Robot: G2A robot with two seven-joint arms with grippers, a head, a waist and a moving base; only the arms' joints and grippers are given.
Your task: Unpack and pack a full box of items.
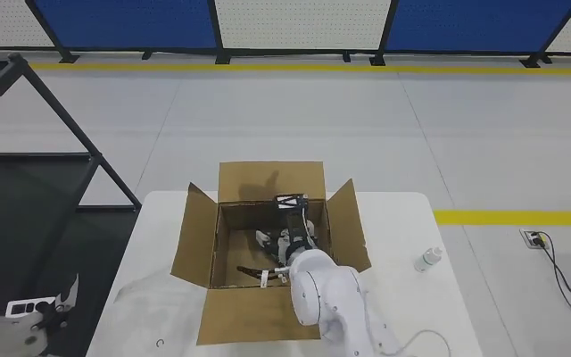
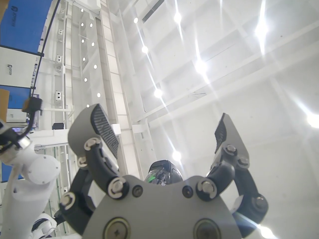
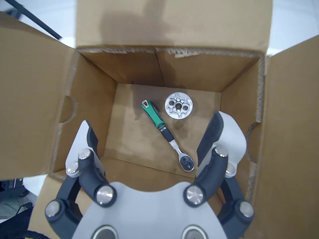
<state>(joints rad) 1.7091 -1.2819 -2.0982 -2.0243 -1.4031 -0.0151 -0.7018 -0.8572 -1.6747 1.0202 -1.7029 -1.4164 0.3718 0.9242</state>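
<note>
Right end effector (image 3: 152, 121) hangs wide open, empty, over the open box (image 3: 194, 68); ratchet (image 3: 164, 130) and metal disc (image 3: 178, 105) lie close together on its floor, bottle (image 1: 428, 259) at the box's 3 o'clock. Left end effector (image 2: 162, 115) gapes empty too. Risk: a descending finger could clip cardboard or shove the disc

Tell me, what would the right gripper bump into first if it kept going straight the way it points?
Most likely the green-handled ratchet wrench, lying on the floor of the cardboard box below the open right gripper. The metal disc lies beside that line. Depth is hard to judge.
</note>
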